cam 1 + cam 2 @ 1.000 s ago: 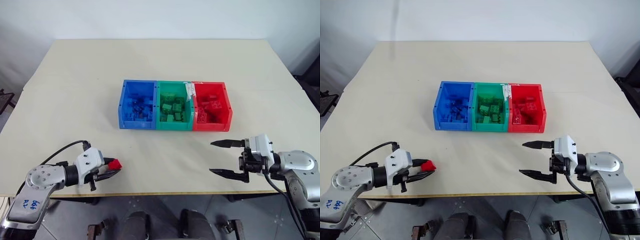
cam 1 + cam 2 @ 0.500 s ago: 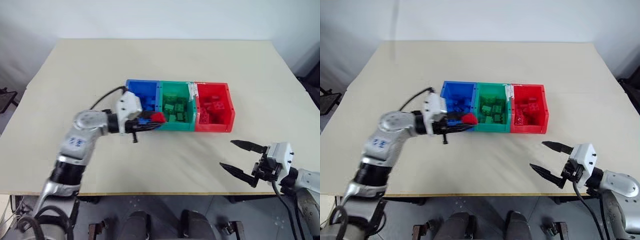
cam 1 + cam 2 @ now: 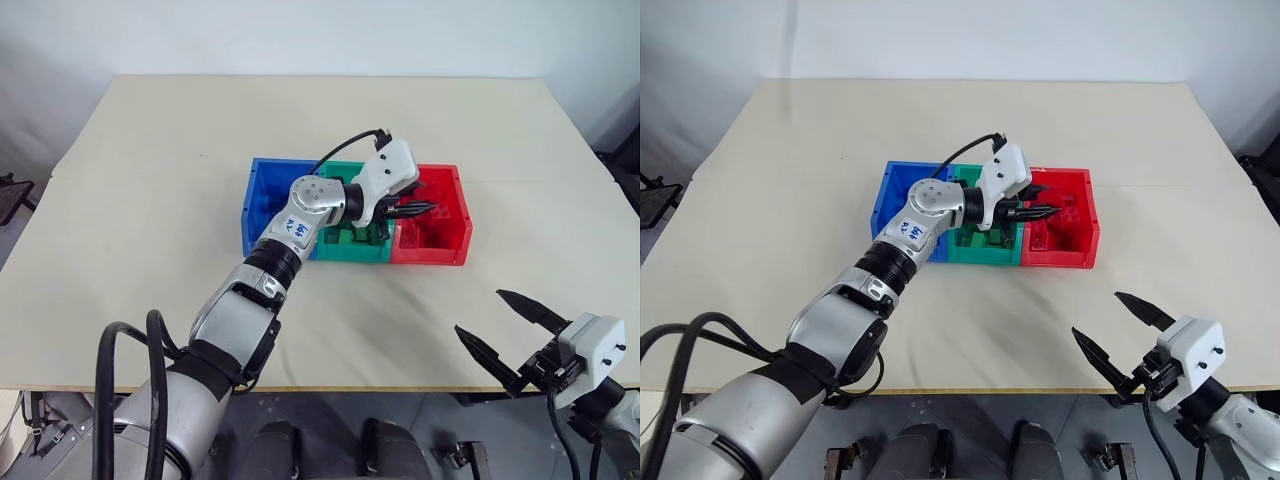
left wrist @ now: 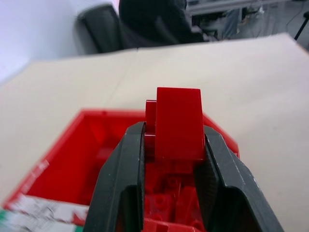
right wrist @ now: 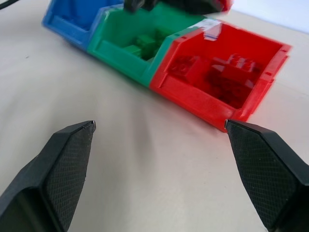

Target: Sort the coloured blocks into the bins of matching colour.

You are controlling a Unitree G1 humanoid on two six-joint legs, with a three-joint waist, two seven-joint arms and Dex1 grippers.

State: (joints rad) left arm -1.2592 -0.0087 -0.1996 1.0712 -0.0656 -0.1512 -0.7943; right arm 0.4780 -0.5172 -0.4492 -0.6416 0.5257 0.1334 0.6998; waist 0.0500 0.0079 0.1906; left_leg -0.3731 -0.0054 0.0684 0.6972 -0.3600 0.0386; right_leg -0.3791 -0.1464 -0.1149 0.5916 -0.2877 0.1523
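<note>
My left gripper [image 3: 418,208] reaches across the green bin [image 3: 350,253] and hangs over the red bin [image 3: 430,256]. It is shut on a red block [image 4: 178,123], which stands up between its two fingers above the bin's inside. Several red blocks [image 5: 231,72] lie in the red bin and green ones [image 5: 145,41] in the green bin. The blue bin [image 3: 252,210] sits at the row's left end, partly behind my left arm. My right gripper [image 3: 479,311] is open and holds nothing, low near the table's front right edge, well short of the bins.
The beige table [image 3: 150,200] carries only the row of bins in its middle. A black cable [image 3: 345,148] loops over my left wrist above the green bin. The table's front edge lies just under my right gripper.
My left arm swung from the front left of the table up and right to the red bin, carrying the red block. My right gripper drew back toward the front edge, still open.
</note>
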